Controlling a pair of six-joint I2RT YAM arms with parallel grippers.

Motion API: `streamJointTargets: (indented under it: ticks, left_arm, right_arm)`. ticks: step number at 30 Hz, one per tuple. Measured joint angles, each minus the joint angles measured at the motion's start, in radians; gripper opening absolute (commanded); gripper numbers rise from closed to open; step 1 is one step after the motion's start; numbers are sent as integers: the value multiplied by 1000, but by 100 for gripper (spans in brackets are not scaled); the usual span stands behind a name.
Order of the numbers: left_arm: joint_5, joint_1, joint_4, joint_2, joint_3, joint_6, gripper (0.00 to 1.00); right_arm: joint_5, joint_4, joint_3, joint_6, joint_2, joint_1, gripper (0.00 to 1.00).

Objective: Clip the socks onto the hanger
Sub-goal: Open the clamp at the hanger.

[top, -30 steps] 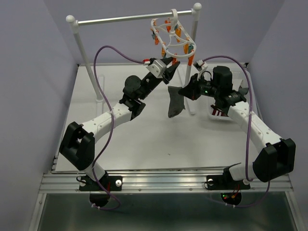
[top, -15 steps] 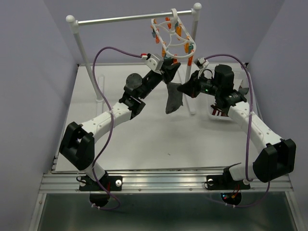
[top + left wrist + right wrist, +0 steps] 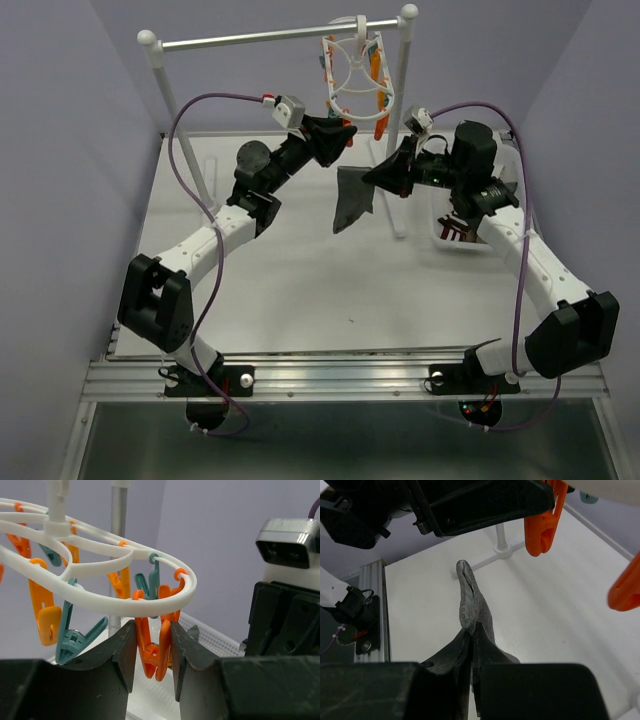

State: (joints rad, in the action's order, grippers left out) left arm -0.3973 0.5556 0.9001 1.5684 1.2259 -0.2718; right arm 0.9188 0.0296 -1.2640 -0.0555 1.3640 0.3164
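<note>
The white oval hanger (image 3: 352, 72) hangs by its hook from the rail, orange and teal clips dangling from its rings. My left gripper (image 3: 343, 132) is raised under it. In the left wrist view its jaws (image 3: 153, 632) press both sides of an orange clip (image 3: 159, 656) under the ring (image 3: 100, 599). My right gripper (image 3: 377, 177) is shut on the top edge of a dark grey sock (image 3: 352, 202), which hangs limp just below and right of that clip. From the right wrist the sock (image 3: 470, 597) rises out of the shut jaws (image 3: 472, 631) toward an orange clip (image 3: 544, 526).
The hanger's rail stand (image 3: 250, 38) has white ball-topped posts, and its right post (image 3: 400, 110) runs down between the two grippers. A white perforated basket (image 3: 478, 243) at the right holds a striped sock (image 3: 457, 232). Greyish lavender walls close in the table.
My left gripper has shifted left, and the hanger has turned with the clip it holds. The right gripper has lifted the grey sock slightly toward the clip.
</note>
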Motion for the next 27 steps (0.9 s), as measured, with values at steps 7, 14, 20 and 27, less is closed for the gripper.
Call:
streamJointTargets:
  ticks: [7, 14, 20, 27]
  left_arm:
    - [-100, -57, 27, -32, -16, -95, 0]
    - [-193, -90, 82, -51, -16, -191, 0]
    - [-232, -112, 91, -51, -16, -232, 0]
    - [-237, -119, 92, -51, -16, -254, 0]
  right_arm:
    - [98, -36, -90, -19, 65, -8, 1]
    - [125, -50, -130, -72, 151, -10, 1]
    - [129, -178, -130, -179, 167, -10, 1]
    - [129, -285, -135, -266, 172, -10, 1]
